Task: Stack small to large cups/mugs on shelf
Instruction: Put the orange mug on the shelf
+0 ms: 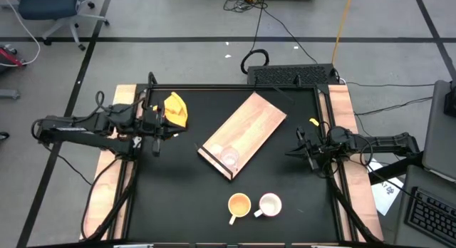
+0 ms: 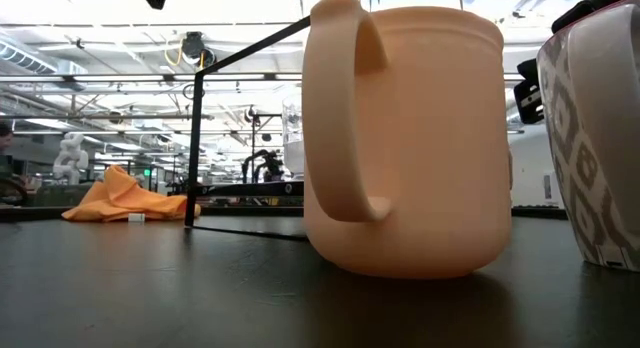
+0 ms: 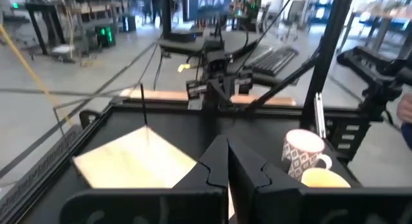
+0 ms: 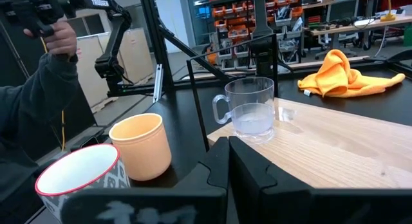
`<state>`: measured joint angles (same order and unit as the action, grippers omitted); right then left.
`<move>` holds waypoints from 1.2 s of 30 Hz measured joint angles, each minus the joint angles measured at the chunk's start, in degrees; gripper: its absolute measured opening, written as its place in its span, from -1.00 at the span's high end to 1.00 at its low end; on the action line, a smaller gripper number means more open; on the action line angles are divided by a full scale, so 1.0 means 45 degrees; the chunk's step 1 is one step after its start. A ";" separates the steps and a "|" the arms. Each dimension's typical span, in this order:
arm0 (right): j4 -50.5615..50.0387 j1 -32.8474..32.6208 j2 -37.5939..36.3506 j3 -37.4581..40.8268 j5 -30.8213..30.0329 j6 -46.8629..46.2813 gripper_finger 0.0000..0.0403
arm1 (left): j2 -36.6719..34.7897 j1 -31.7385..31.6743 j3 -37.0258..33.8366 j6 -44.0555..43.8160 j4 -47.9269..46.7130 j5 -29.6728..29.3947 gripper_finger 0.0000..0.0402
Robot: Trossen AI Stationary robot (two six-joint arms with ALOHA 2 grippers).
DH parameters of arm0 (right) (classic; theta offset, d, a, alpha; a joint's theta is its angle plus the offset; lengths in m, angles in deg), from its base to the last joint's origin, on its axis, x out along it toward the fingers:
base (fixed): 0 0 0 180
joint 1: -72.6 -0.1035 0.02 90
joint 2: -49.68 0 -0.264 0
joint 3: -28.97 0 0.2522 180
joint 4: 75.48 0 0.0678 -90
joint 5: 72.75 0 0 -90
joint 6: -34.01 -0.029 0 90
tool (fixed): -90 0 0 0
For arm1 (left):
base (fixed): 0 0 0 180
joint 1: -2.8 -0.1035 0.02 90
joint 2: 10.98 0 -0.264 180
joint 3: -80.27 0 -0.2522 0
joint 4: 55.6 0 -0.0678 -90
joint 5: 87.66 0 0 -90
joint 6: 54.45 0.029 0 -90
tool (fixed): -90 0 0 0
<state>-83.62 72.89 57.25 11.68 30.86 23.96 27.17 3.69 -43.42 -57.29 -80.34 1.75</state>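
The shelf (image 1: 246, 134) is a light wood board lying slantwise mid-table, its dark strip at the near-left end. A tiny clear glass cup (image 1: 229, 157) (image 4: 250, 108) stands upright on it near that strip. The yellow-orange mug (image 1: 239, 204) (image 4: 140, 147) and the white patterned mug (image 1: 270, 204) (image 4: 80, 179) stand side by side on the black tabletop near the front edge. My left gripper (image 1: 158, 128) (image 3: 226, 166) is shut and holds nothing, left of the board. My right gripper (image 1: 296, 150) (image 4: 226, 163) is shut and holds nothing, right of the board.
A yellow cloth (image 1: 176, 109) (image 4: 341, 76) lies crumpled on the table at the far left. A black frame post (image 2: 195, 148) stands at the table's edge. A person's sleeve and hand (image 4: 45, 69) show beyond the table in the right wrist view.
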 joint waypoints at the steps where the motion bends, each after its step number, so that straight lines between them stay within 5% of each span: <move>1: -0.0028 0.0000 0.0004 0.0000 0.0000 0.0000 1.00 | -0.0162 0.0000 -0.0383 -0.0012 0.0405 0.0085 1.00; 8: -0.0070 -0.0003 0.0004 0.0000 0.0000 -0.0011 1.00 | -0.1158 0.0005 -0.2968 -0.0193 0.3416 0.0792 1.00; 36: -0.0062 -0.0002 0.0005 0.0000 0.0002 -0.0282 1.00 | -0.3001 0.0559 -0.7616 -0.0196 0.4843 0.0452 1.00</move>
<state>-83.90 72.88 57.28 11.68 30.87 22.70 13.67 6.20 -77.70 -58.17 -58.55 3.79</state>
